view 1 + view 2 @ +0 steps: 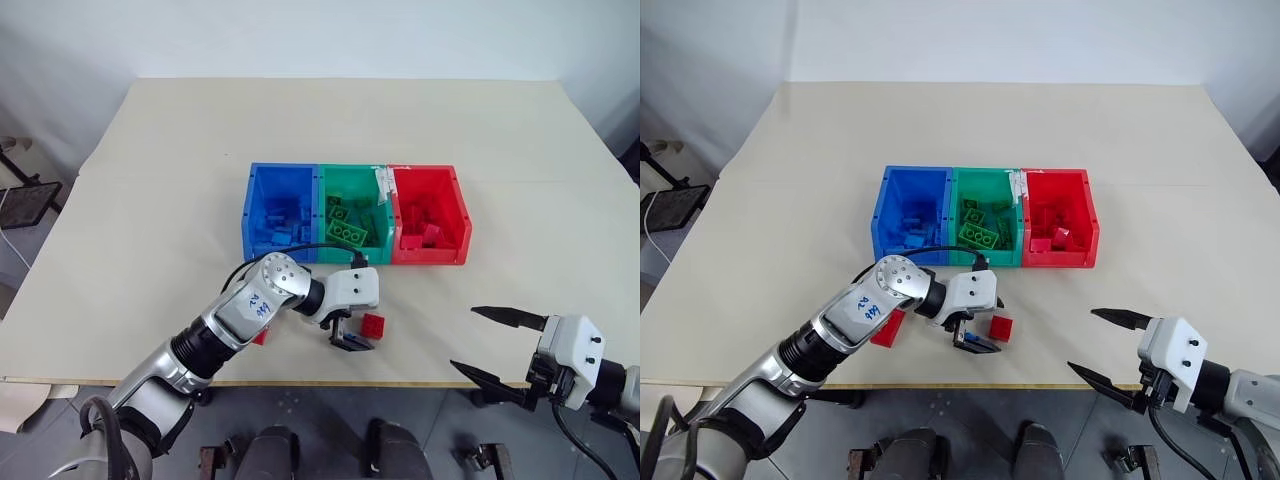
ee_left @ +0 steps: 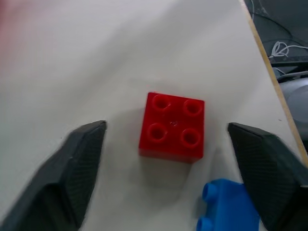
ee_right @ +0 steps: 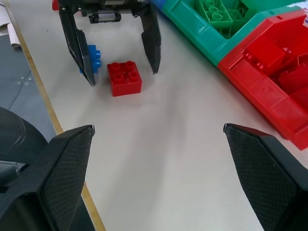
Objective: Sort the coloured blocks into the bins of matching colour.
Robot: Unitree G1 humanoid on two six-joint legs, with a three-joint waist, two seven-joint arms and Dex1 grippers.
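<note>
A red block point(image 2: 172, 126) lies studs-up on the table near the front edge, between the fingers point(image 2: 72, 173) of my left gripper point(image 1: 352, 342). The gripper is open, with a gap on each side of the block. A small blue block point(image 2: 226, 204) lies close by one finger. A second red block point(image 1: 887, 328) lies partly behind my left arm. The joined bins stand behind them: blue point(image 1: 280, 210), green point(image 1: 352, 215) and red point(image 1: 430, 215), each holding several blocks of its own colour. My right gripper point(image 1: 490, 345) hangs open over the table's front right, holding nothing.
The table's front edge point(image 1: 420, 382) runs just below the red block. A white label point(image 1: 382, 185) sticks up at the wall between the green and red bins. Bare tabletop lies on all sides of the bins.
</note>
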